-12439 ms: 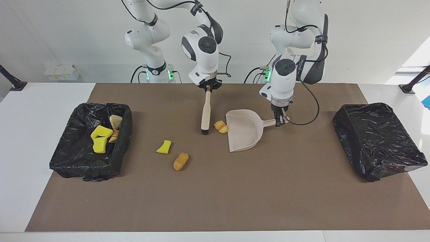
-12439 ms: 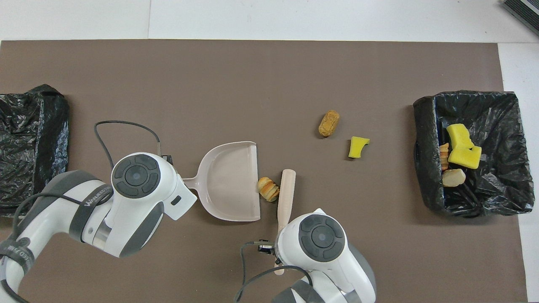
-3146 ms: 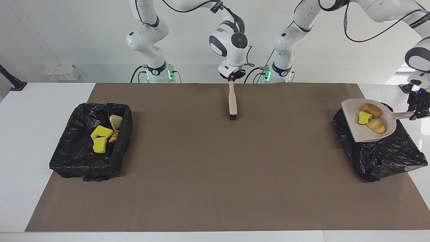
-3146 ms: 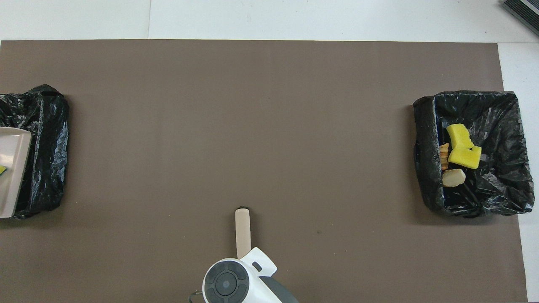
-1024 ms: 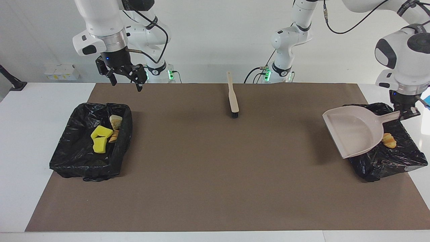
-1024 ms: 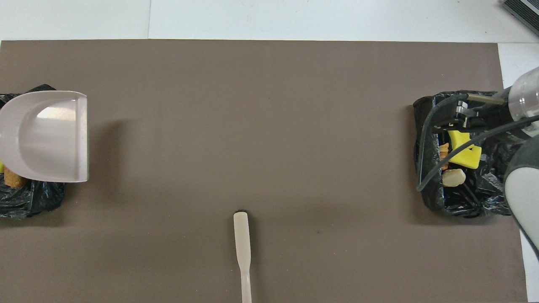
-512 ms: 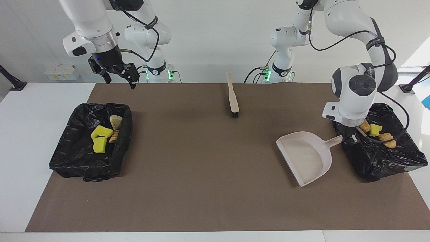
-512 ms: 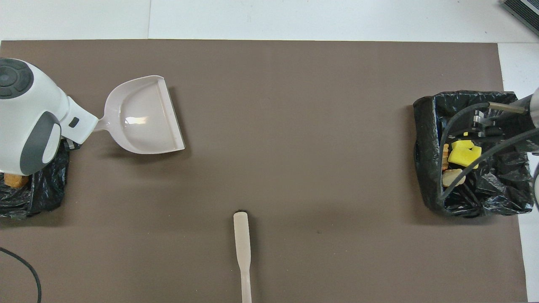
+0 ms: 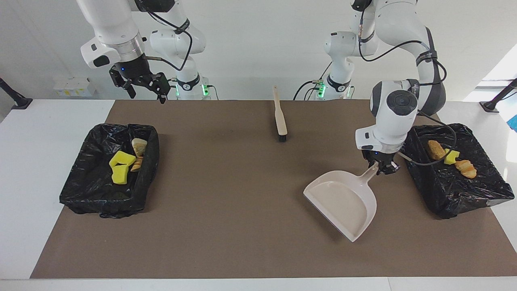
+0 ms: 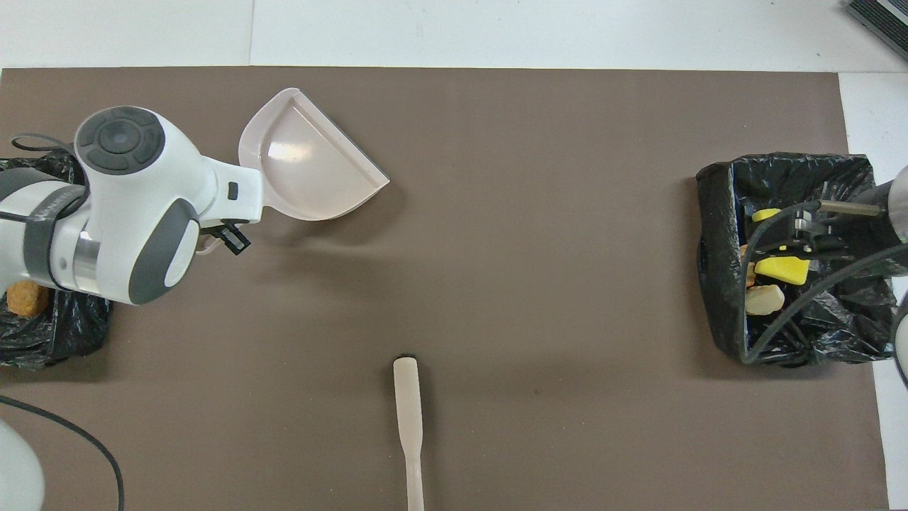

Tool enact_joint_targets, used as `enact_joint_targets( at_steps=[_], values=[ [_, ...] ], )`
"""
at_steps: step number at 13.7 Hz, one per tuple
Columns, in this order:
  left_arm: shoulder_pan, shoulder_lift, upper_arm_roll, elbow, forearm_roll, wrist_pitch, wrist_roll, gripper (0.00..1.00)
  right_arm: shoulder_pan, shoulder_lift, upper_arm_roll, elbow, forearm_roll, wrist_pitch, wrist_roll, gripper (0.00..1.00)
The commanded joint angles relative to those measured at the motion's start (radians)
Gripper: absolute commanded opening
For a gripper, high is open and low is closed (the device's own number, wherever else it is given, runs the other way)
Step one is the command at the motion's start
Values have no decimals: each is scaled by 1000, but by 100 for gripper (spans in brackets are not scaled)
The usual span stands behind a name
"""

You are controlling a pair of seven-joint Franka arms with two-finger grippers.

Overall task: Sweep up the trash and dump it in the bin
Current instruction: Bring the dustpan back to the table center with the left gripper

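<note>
Two grippers are in view. The left gripper (image 9: 381,167) is pinched tight on the handle of the beige dustpan (image 9: 343,202), over the brown mat (image 9: 242,226) just beside the bin (image 9: 456,190) at the left arm's end of the table. The pan is empty and tilted, its open lip pointing away from the robots; whether the lip touches the mat I cannot tell. In the overhead view the pan (image 10: 305,170) sticks out past the left arm's wrist.

That bin holds three scraps (image 9: 450,157): two golden-brown pieces and a yellow chunk between them, lying on the black liner.

The brush (image 9: 279,117) lies on the mat near the robots, midway between the arms, bristle end pointing away from them, with no gripper on it.

The right gripper (image 9: 145,87) hangs high with its fingers spread and nothing in them, above the robots' end of the second bin (image 9: 76,194), at the right arm's end. Inside that bin are more scraps (image 9: 121,165): yellow chunks and a few brownish pieces at the liner wall toward the table's middle.
</note>
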Motion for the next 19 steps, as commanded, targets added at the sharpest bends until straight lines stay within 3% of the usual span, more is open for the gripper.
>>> enact_joint_targets(
  at_steps=[1,6,9,16,17,18,19],
  values=[
    [-125,-23,20,10,-52,-45,-305,0,-17,-21,1,-30,13,26,-41,100],
    [-274,1,20,13,-158,-11,-703,0,-14,-21,2,-29,24,23,-30,100],
    [-280,11,20,-9,-261,74,-769,0,-14,-21,2,-29,25,19,-35,100],
    [-320,-2,18,-139,-273,239,-786,0,-14,-21,2,-29,25,17,-39,100],
    [-317,-3,18,-145,-288,236,-789,29,-15,-21,2,-30,25,22,-39,100],
    [-318,-5,18,-147,-301,234,-798,99,-15,-21,2,-29,24,26,-38,100],
    [-315,-5,18,-147,-301,230,-817,100,-15,-19,1,-27,24,26,-35,100]
  ],
)
